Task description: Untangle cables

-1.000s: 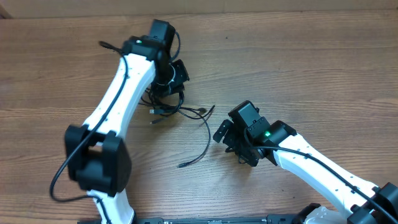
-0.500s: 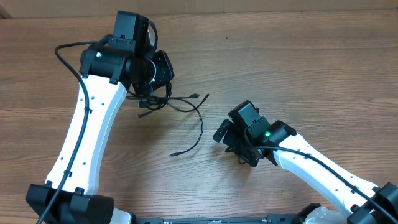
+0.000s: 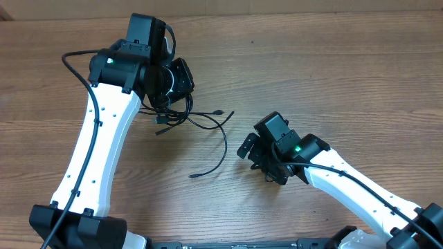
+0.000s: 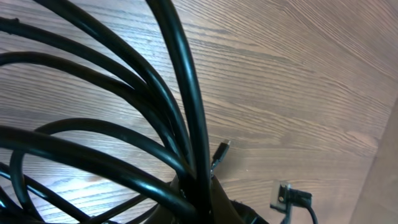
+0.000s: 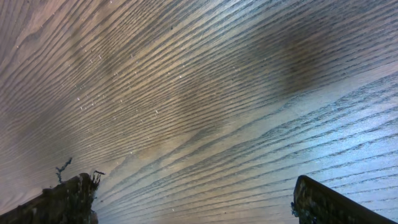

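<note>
Two tools are in view over the wooden bench [image 3: 360, 76]. Closest to the near edge, right of centre, we find the right tool [image 3: 250, 153]. It sits low over bare wood, well apart from the cables [image 3: 185, 119]. In the right wrist view its fingers [image 5: 65, 200] stand wide apart, with only wood grain between them. It holds nothing.

Further in, near the middle of the bench, one long strand [image 3: 225, 145] curves toward the near edge. It ends in a small plug [image 3: 194, 176] hanging above the wood. A second free end [image 3: 230, 113] points toward the right edge.

Beyond these, left of centre and toward the far edge, the rest of the cables are bunched in a tangle of loops. The left tool [image 3: 168, 102] is directly over this tangle.

In the left wrist view, thick black strands fan across the picture. They converge into the dark body of the tool at the lower edge, so we read the left tool as clamped on the bunch. Its fingers are hidden by the strands. Two plug ends hang in the air behind them.
</note>
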### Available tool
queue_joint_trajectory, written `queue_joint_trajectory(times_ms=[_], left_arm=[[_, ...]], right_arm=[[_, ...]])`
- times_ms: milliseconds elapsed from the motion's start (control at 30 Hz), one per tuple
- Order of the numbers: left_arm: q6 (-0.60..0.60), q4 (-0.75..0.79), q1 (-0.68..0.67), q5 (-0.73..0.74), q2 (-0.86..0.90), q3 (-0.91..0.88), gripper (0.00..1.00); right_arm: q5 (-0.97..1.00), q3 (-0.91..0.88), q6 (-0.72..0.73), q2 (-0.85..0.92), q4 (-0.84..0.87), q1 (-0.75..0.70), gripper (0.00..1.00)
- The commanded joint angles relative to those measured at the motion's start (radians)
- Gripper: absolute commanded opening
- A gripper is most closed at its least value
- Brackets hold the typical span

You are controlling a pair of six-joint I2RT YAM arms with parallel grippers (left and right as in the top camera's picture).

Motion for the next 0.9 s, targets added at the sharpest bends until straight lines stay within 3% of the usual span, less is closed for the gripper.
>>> queue_joint_trajectory(times_ms=[0, 167, 500, 600, 733, 800, 867], left_arm=[[-0.011, -0.002, 0.002, 0.063, -0.015, 0.029, 0.04], [-0.019, -0.041, 0.002, 0.074, -0.015, 0.029, 0.04], [-0.030, -0.043, 0.000, 0.070, -0.011, 0.029, 0.04], [-0.029, -0.044, 0.000, 0.070, -0.011, 0.029, 0.04], [-0.035, -0.048, 0.000, 0.031, -0.011, 0.029, 0.04], [-0.085, -0.060, 0.000, -0.003, -0.011, 0.027, 0.04], [-0.228, -0.093, 0.000, -0.060, -0.011, 0.027, 0.04]], right_arm=[[0.017, 0.002, -0.005, 0.003, 0.005, 0.005, 1.00], [0.018, 0.002, -0.005, 0.003, 0.006, 0.005, 1.00], [0.003, 0.002, 0.037, 0.003, 0.289, 0.004, 1.00], [-0.130, 0.002, 0.037, 0.003, 0.305, 0.004, 1.00], [-0.142, 0.002, 0.037, 0.003, 0.322, 0.004, 1.00], [-0.143, 0.002, 0.037, 0.003, 0.327, 0.005, 1.00], [-0.155, 0.002, 0.035, 0.003, 0.318, 0.005, 1.00]])
